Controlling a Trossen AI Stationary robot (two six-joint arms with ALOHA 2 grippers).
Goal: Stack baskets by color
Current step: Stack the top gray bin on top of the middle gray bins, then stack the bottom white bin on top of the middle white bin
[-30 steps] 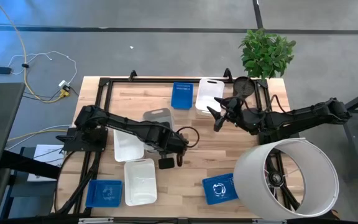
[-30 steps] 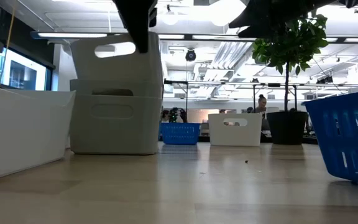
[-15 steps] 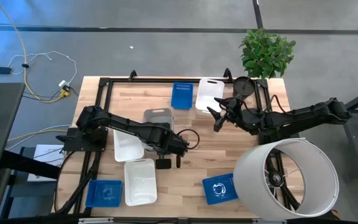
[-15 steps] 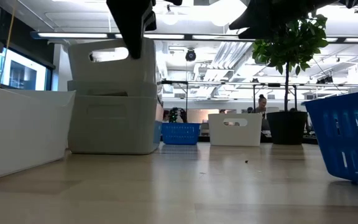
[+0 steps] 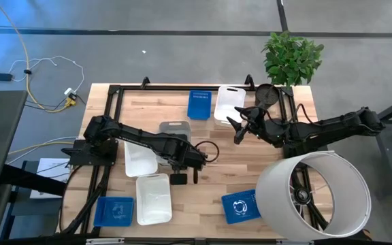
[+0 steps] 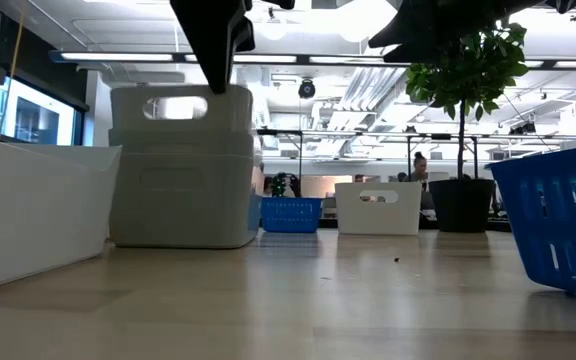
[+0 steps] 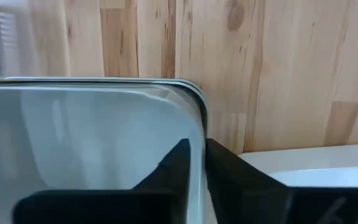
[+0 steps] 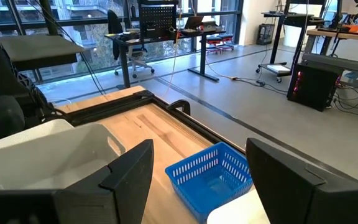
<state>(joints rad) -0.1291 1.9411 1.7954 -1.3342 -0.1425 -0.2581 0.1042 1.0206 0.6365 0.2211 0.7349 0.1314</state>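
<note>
No legible text, label, brand name, number or sign appears in any view. The blue basket (image 5: pixel 240 207) at the near edge of the table (image 5: pixel 216 153) carries a white mark on its floor (a roundish pattern, with no readable characters). A second blue basket (image 5: pixel 113 211), near the table's left corner, shows a fainter pale mark, likewise unreadable. A sheet of paper (image 5: pixel 46 168) beside the table on the floor bears no print that can be made out.
</note>
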